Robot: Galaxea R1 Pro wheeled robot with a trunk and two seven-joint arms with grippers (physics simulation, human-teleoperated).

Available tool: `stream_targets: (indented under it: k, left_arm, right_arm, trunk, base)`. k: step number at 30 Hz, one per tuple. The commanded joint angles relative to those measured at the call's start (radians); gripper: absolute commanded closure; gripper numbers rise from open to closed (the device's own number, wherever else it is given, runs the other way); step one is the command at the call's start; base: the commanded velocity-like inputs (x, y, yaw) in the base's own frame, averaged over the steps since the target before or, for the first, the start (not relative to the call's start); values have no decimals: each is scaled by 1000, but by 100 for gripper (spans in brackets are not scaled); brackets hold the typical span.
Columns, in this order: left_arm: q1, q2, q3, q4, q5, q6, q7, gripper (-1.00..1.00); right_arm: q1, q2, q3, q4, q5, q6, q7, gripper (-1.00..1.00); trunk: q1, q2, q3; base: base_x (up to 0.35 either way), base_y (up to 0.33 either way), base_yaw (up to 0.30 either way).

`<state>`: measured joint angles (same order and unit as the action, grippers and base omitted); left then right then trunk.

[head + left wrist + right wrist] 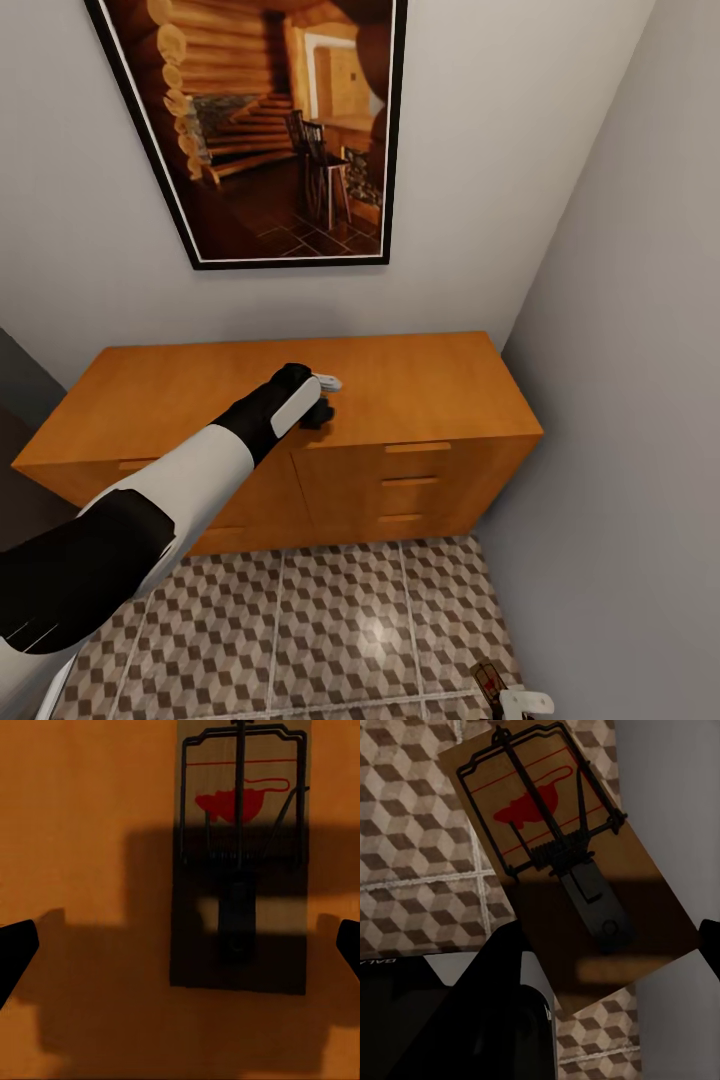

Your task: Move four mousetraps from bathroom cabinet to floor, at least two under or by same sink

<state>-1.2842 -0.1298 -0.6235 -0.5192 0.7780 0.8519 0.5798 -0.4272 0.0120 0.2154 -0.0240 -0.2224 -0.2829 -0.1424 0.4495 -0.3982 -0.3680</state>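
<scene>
The orange-brown cabinet (420,385) stands against the wall under a picture. My left arm reaches over its top, and the left gripper (320,408) hovers there. In the left wrist view a mousetrap (240,870) lies flat on the cabinet top (82,832), and the left gripper (180,952) is open wide, its fingertips (15,949) apart from the trap on both sides. Low at the right, my right gripper (512,700) is shut on a second mousetrap (488,680). That mousetrap (555,862) hangs tilted above the bathroom floor (420,870), between the fingers (502,975) of the right gripper (607,960).
A framed picture (270,130) of a log cabin hangs above the cabinet. A grey side wall (640,400) closes the right side, close to the cabinet's end and to my right gripper. Cube-patterned floor tiles (330,630) spread in front of the drawer fronts (415,480).
</scene>
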Motion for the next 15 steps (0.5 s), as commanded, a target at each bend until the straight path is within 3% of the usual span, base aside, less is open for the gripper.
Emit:
stream_targets:
  k: [1, 15]
  left_arm:
    - [-1, 0, -6, -1, 11, 1, 13, -100]
    - [-1, 1, -7, -1, 12, 1, 27, -100]
  right_arm:
    - [-1, 0, 9, 1, -11, -4, 0, 100]
    - [0, 0, 9, 1, -11, -4, -1, 100]
  trunk:
    - [1, -2, -2]
    - [1, -2, -2]
  base:
    - [0, 0, 0]
    - [0, 0, 0]
